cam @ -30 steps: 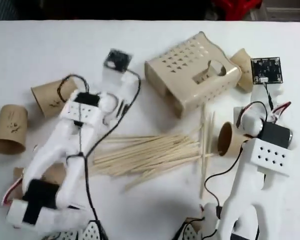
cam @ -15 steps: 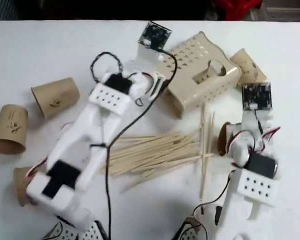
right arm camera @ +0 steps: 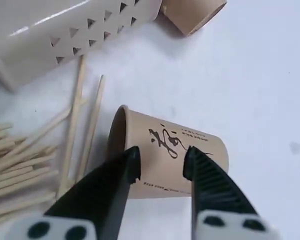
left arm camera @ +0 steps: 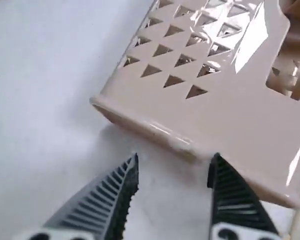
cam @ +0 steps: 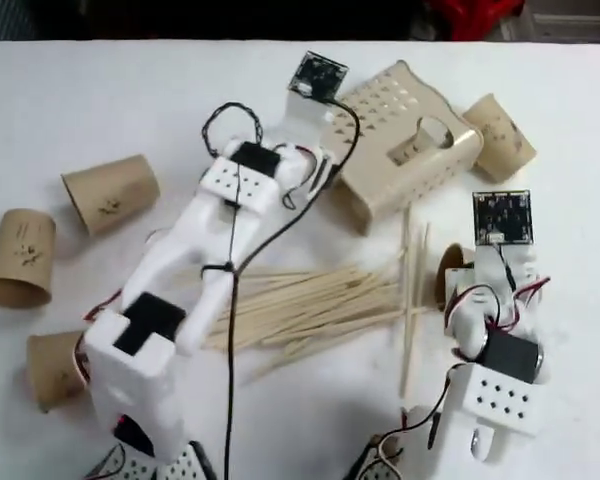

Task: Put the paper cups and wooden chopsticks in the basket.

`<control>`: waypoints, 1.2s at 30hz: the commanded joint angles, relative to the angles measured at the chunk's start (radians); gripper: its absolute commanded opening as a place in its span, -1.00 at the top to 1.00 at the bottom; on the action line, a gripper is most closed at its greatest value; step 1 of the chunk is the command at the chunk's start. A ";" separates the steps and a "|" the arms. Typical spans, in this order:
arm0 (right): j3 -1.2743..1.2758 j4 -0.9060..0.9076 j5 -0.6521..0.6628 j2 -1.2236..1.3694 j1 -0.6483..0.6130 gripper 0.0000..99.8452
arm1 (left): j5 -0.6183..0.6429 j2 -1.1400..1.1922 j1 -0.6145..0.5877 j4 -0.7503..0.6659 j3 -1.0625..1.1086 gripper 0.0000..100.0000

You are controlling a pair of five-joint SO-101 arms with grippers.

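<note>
The beige basket [cam: 400, 140] lies tipped on its side at the table's back. My left gripper [cam: 318, 176] is at its left end; in the left wrist view the gripper [left arm camera: 172, 172] is open, its tips just short of the basket's rim [left arm camera: 155, 131]. A pile of wooden chopsticks [cam: 310, 305] lies mid-table. My right gripper [cam: 460, 292] hovers over a paper cup [cam: 448, 270] lying on its side. The right wrist view shows that gripper [right arm camera: 161, 162] open above the cup [right arm camera: 165, 140]. Other cups lie at left [cam: 110, 192], far left [cam: 18, 257], front left [cam: 55, 368] and at the basket's right end.
Two loose chopsticks [cam: 410, 300] lie apart from the pile, beside the right gripper's cup. The left arm's body [cam: 180, 290] stretches over the pile's left end. Bare white table [cam: 130, 90] lies at the back left.
My left arm swung from the left-hand cups over to the basket's left end. My right arm drew back toward the front, bringing its gripper over the cup.
</note>
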 commanded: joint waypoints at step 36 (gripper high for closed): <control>-0.422 0.015 -0.017 0.352 -0.532 0.69 | -0.078 -0.704 -0.618 0.176 0.494 0.49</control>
